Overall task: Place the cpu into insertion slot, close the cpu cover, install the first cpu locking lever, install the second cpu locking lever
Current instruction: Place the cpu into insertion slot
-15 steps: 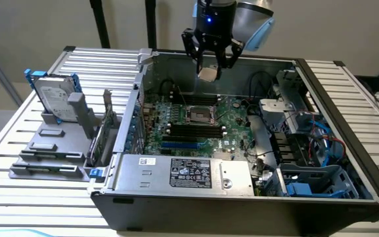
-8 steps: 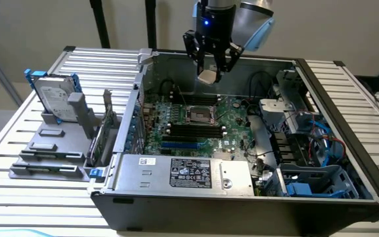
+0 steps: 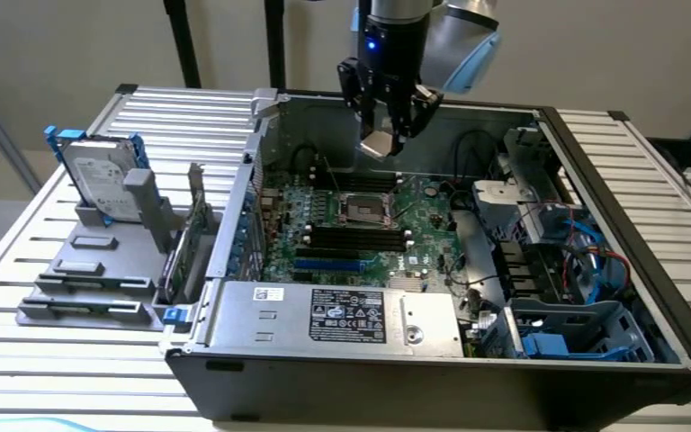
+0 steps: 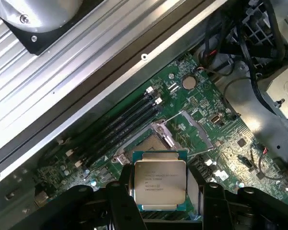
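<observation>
Exterior high oblique, wrist close, sharing motherboard (image 4: 201, 110)

The cpu (image 4: 160, 184) hides the insertion slot's (image 4: 189, 134) corner behind it. The cpu's print is too blurred to read. The gripper (image 4: 160, 199) clasping the cpu is cut off by the picture's edge.

The cpu (image 4: 160, 184), flat and silvery with its printed face showing, sits gripped in the claw (image 4: 160, 194) at the exterior view's upper centre; the black, silver-rimmed insertion slot (image 3: 363, 211) lies mid-frame.

Silver-blue arm (image 3: 456, 43), black end effector (image 3: 383, 137)
</observation>
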`<state>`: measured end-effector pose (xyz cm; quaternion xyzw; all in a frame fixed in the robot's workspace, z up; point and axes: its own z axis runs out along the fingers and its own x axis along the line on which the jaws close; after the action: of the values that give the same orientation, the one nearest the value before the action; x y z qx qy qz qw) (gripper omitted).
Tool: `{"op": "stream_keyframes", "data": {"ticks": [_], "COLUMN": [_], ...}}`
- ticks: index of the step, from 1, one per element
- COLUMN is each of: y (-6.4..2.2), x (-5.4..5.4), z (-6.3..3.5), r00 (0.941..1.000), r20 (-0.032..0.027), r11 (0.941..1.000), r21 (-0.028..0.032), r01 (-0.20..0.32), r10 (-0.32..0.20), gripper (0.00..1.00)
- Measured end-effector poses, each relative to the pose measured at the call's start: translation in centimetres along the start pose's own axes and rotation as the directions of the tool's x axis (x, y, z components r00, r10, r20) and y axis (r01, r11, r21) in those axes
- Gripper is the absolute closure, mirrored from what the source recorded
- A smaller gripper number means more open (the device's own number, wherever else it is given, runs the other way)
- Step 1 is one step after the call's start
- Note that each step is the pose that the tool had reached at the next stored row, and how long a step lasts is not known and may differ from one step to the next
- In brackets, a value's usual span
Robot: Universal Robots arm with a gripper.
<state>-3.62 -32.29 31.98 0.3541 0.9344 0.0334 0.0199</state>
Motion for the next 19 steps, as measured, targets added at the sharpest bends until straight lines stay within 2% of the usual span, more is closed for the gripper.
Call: {"op": "stream_keyframes", "data": {"ticks": [5, 9, 14, 19], "y": [-0.02, -0.04, -0.07, -0.09], "x": [0.0, 0.0, 0.0, 0.0], "z": [0.33, 0.58, 0.88, 1.17], "r00": [0.9959, 0.9867, 0.9677, 0.9407], "r20": [0.0064, 0.0117, 0.0181, 0.0240], "r11": [0.9959, 0.9867, 0.9678, 0.9410], "r21": [0.0012, 0.0021, 0.0030, 0.0037], "r01": [-0.091, -0.162, -0.252, -0.338], "r10": [0.091, 0.162, 0.252, 0.338], "gripper": [0.46, 0.46, 0.46, 0.46]}}
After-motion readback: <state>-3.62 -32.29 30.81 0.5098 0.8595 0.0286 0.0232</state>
